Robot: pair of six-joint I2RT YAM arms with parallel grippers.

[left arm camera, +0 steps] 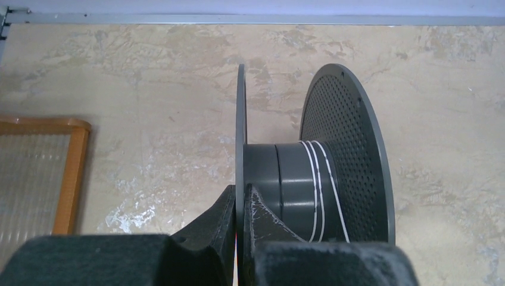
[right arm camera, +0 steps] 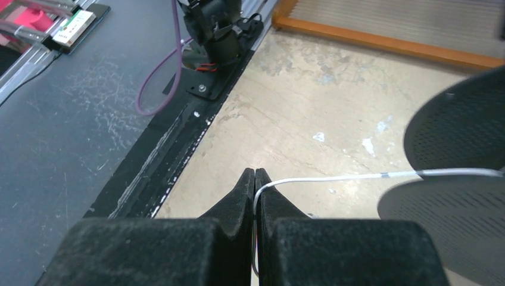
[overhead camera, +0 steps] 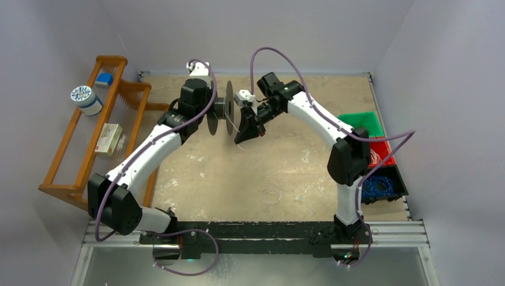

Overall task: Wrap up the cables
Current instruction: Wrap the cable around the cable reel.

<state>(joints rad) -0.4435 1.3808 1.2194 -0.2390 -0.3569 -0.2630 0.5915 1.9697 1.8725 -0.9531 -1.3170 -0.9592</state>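
The spool is held up over the far middle of the table, its axis running left to right. The left gripper is on its left side. Its fingers are pressed together on the thin left flange, 1 finger on each face, near the rim.

In the left wrist view 3 turns of white cable lie round the dark hub. They are bunched on the right part of the hub, against the perforated right flange, and the rest of the hub is bare.

The right gripper is just right of the spool and a little nearer, pointing nearly level, to the left and towards the near side, past the spool. Its fingers are closed on the cable, which comes out between the tips. From there the cable runs fairly straight to the right of that view and passes in between the 2 flanges. Gripper and spool are near each other but apart, joined only by this strand.

Loose loops of the same cable lie on the table, nearer than the right gripper and slightly to its right. The strand from the gripper to them is probably there in the top view, but it is too thin to trace.

A wooden rack is at the left edge and 3 bins are at the right edge, all well apart from the cable.
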